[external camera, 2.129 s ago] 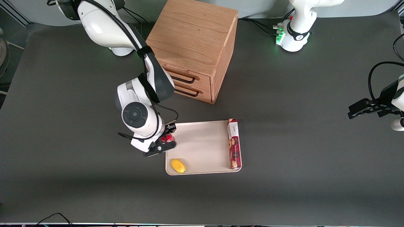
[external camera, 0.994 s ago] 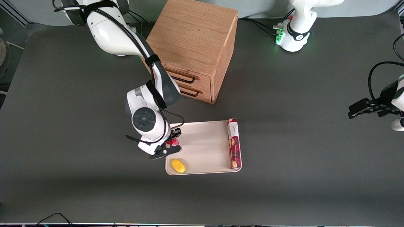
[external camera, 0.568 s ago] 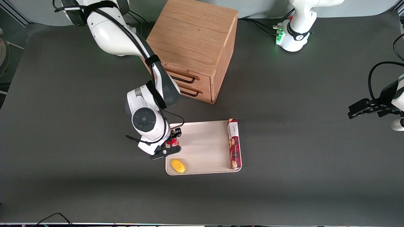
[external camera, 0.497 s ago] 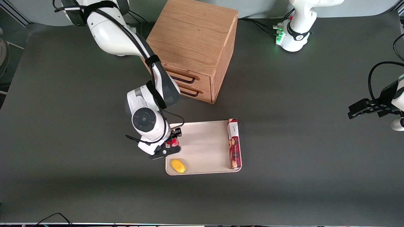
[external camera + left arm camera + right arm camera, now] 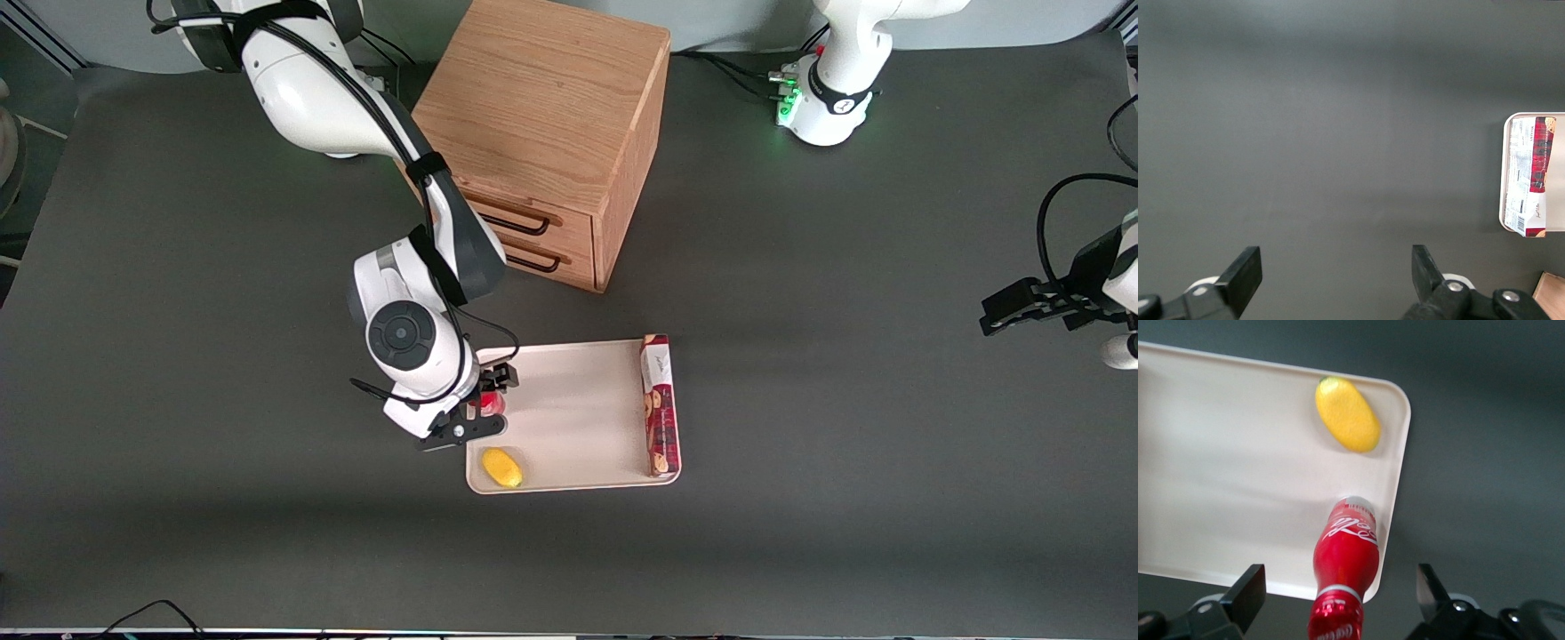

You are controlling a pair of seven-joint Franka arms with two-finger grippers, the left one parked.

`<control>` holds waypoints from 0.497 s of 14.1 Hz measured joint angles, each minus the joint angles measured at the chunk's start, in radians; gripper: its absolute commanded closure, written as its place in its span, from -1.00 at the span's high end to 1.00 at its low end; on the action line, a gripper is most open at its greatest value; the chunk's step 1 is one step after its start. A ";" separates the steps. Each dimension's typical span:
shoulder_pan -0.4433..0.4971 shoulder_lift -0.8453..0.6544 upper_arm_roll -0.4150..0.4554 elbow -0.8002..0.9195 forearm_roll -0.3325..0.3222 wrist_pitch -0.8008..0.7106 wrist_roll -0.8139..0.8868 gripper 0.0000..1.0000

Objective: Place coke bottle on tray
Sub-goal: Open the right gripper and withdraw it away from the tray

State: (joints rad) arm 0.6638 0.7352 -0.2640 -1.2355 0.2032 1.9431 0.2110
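Note:
The coke bottle [image 5: 488, 404], small and all red with white lettering, stands upright on the off-white tray [image 5: 578, 409], close to the tray's rim toward the working arm's end. My right gripper [image 5: 486, 402] hangs directly over it, open, with one finger on each side of the bottle. In the right wrist view the coke bottle [image 5: 1346, 560] rises between the fingers [image 5: 1251, 587] of the gripper [image 5: 1340, 581], with a clear gap on both sides, and its base rests just inside the rim of the tray [image 5: 1238, 467].
A yellow lemon [image 5: 501, 468] lies on the tray, nearer to the front camera than the bottle; it is the lemon [image 5: 1347, 414] in the wrist view. A long red cookie box [image 5: 660, 404] lies along the tray's rim toward the parked arm. A wooden drawer cabinet [image 5: 542, 116] stands farther from the camera.
The gripper moved the bottle only slightly at the tray's edge. In the last half second the wrist shifted slightly and the fingers now stand apart from the bottle.

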 measured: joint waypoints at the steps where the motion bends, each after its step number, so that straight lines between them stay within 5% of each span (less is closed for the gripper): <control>1: -0.005 -0.031 -0.004 0.008 0.000 -0.021 0.000 1.00; 7: -0.122 -0.331 -0.033 -0.003 -0.005 -0.418 -0.143 1.00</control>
State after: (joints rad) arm 0.5422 0.4041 -0.2967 -1.2385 0.1984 1.5247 0.0684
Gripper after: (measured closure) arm 0.000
